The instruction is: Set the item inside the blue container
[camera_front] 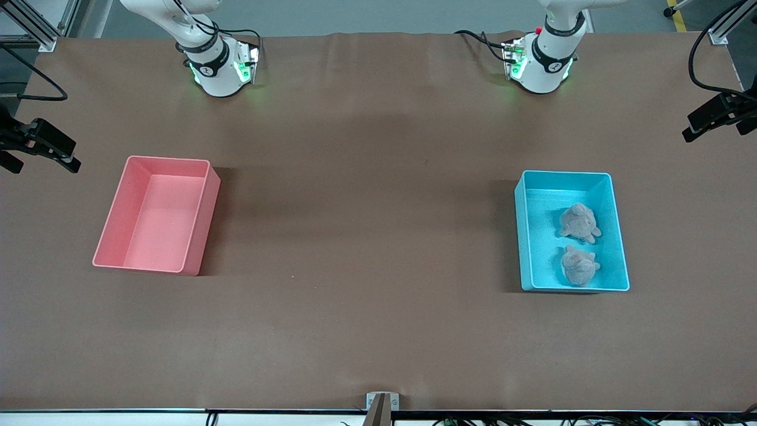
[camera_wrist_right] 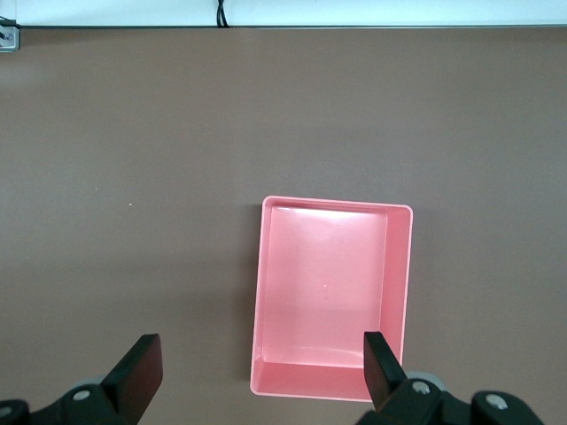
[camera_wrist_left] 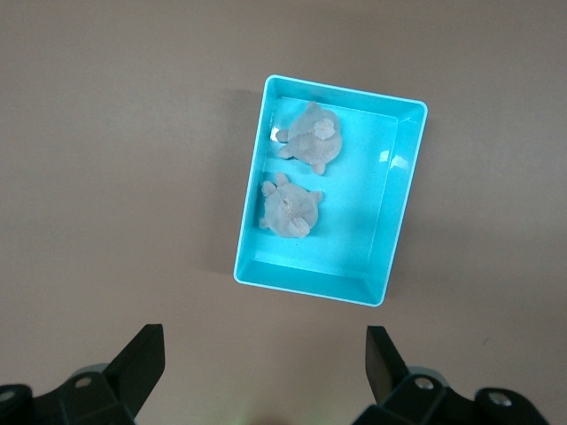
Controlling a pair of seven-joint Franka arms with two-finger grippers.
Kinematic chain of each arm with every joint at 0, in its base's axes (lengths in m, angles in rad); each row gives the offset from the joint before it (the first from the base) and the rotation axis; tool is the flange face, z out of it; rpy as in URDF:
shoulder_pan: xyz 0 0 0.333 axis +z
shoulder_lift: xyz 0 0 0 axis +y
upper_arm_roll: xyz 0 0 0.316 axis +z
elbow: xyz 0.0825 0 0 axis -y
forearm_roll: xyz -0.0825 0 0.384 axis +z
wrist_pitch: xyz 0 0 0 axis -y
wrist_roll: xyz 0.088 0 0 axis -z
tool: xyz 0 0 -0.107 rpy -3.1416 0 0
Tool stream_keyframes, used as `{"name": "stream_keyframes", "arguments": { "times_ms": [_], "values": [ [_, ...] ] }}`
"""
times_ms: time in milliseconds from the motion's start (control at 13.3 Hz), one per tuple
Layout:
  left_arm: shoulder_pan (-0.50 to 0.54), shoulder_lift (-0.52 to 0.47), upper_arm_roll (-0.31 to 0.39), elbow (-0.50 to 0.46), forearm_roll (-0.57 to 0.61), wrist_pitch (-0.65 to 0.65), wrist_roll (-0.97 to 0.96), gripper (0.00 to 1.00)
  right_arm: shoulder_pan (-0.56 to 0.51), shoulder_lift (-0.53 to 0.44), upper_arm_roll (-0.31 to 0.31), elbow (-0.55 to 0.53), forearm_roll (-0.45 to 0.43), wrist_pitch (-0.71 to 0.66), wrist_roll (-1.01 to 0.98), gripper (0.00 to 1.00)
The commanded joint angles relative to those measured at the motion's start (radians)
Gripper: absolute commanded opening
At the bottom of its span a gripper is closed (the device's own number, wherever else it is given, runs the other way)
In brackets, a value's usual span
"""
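Observation:
The blue container (camera_front: 524, 236) stands on the brown table toward the left arm's end. Two grey plush toys lie inside it, one (camera_front: 579, 222) farther from the front camera and one (camera_front: 579, 265) nearer. The left wrist view looks down on the blue container (camera_wrist_left: 396, 199) from high above, with both plush toys (camera_wrist_left: 312, 138) (camera_wrist_left: 290, 209) in it. My left gripper (camera_wrist_left: 263, 343) is open and empty, over bare table beside the container. My right gripper (camera_wrist_right: 260, 347) is also open and empty, high over the pink bin's edge. Both grippers show in the front view.
An empty pink bin (camera_front: 159, 219) of the same shape stands toward the right arm's end, also seen as the pink bin (camera_wrist_right: 323, 283) in the right wrist view. My black grippers (camera_front: 41, 145) (camera_front: 718, 112) stick in at both table ends. A small bracket (camera_front: 381, 402) sits at the front edge.

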State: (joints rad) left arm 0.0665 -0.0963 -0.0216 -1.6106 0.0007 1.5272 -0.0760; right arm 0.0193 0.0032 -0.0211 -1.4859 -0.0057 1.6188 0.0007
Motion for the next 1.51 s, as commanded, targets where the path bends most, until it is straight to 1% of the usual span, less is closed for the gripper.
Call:
{"name": "stream_keyframes", "arguments": {
  "times_ms": [0,75,226,377,603,754,829,904,1130,1281,1432],
  "values": [
    [-0.083,0.006,0.089,0.009,-0.011,-0.033,0.03,1.0,-0.01,0.004,0.01,0.012,-0.013,-0.002,-0.008,1.0],
    [-0.117,0.004,0.132,0.009,-0.011,-0.044,0.047,1.0,-0.01,0.004,0.01,0.012,-0.013,-0.004,-0.008,1.0],
    [-0.105,0.006,0.129,0.014,-0.019,-0.045,0.059,1.0,-0.01,0.004,0.01,0.012,-0.013,-0.002,-0.007,1.0],
    [-0.08,0.009,0.089,0.015,-0.019,-0.045,0.058,1.0,-0.01,0.004,0.01,0.012,-0.013,-0.002,-0.008,1.0],
    [-0.08,0.009,0.083,0.018,-0.021,-0.038,0.039,1.0,-0.01,0.004,0.01,0.012,-0.013,-0.002,-0.008,1.0],
    [-0.096,0.038,0.083,0.049,-0.021,-0.036,0.042,1.0,-0.01,0.004,0.01,0.012,-0.013,-0.002,-0.008,1.0],
    [-0.099,0.038,0.08,0.048,-0.022,-0.038,0.041,1.0,-0.01,0.004,0.01,0.012,-0.013,-0.002,-0.008,1.0],
    [-0.103,0.036,0.06,0.046,-0.024,-0.041,0.036,1.0,-0.01,0.004,0.01,0.012,-0.013,-0.002,-0.008,1.0],
    [-0.108,0.038,0.049,0.043,-0.024,-0.041,0.038,1.0,-0.009,0.004,0.01,0.012,-0.013,-0.004,-0.008,1.0],
    [-0.106,0.038,0.01,0.044,-0.022,-0.042,0.038,1.0,-0.01,0.004,0.01,0.012,-0.013,-0.002,-0.007,1.0],
    [-0.106,0.038,-0.003,0.044,-0.019,-0.044,0.042,1.0,-0.01,0.004,0.01,0.012,-0.013,-0.004,-0.008,1.0]
  ]
}}
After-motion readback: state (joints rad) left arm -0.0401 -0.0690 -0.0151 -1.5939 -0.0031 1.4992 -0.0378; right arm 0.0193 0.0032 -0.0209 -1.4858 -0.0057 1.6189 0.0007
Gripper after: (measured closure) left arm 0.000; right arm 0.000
